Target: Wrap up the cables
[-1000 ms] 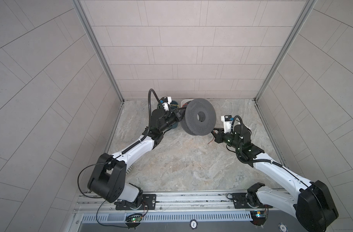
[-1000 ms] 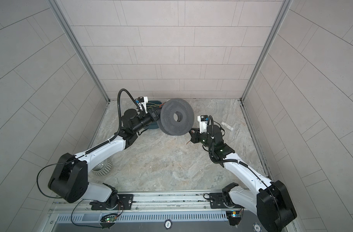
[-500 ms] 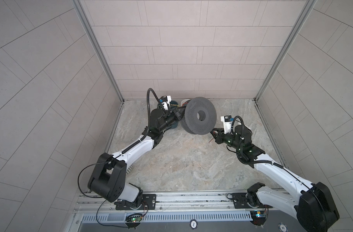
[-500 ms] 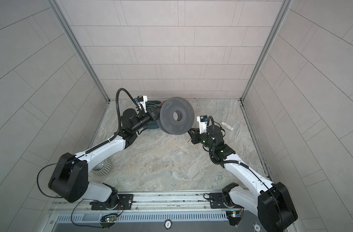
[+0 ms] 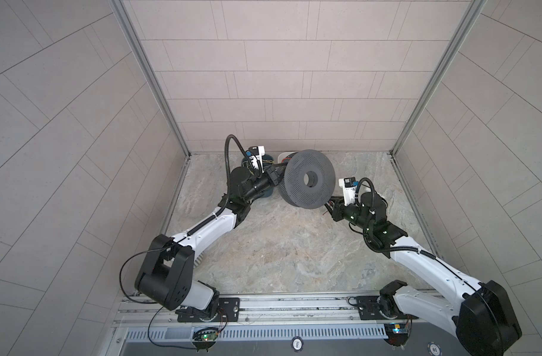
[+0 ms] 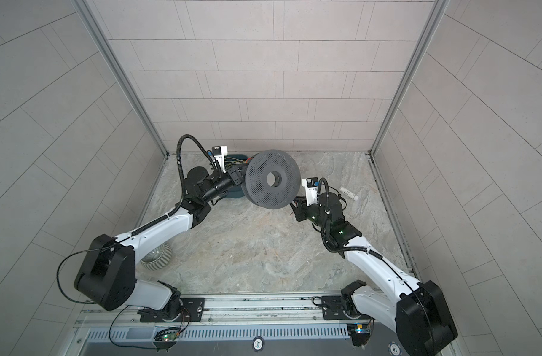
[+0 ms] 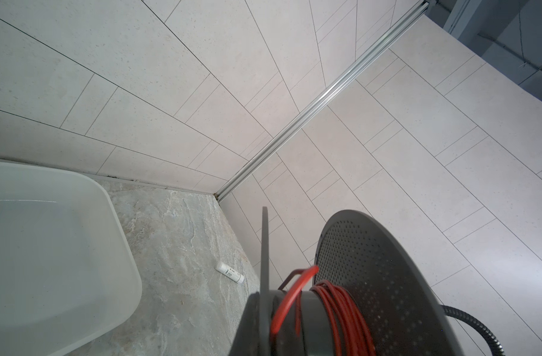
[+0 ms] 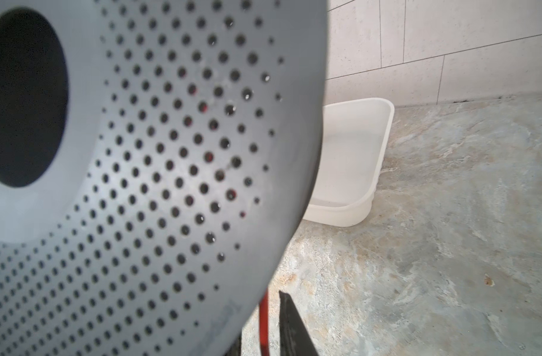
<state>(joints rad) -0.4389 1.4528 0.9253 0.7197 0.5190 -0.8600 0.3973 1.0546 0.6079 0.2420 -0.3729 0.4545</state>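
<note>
Above the marbled tabletop [image 5: 279,246] a gray perforated spool [image 5: 294,177] is held clamped in the left gripper [image 5: 275,180], the red cable [image 7: 340,308] is seen wound around its hub, and the right gripper [image 5: 329,205] at its lower rim cannot be judged wide or narrow.

Cable [image 7: 340,311] on spool [image 5: 322,191], tub [image 8: 353,148] behind

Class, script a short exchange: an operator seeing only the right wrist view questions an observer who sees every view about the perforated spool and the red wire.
Operator: Is any wire wound on yet?
Observer: Yes. The left wrist view shows the red-orange cable coiled around the hub of the spool.
Operator: What holds the spool?
Observer: In both top views the left gripper clamps its rim.
</note>
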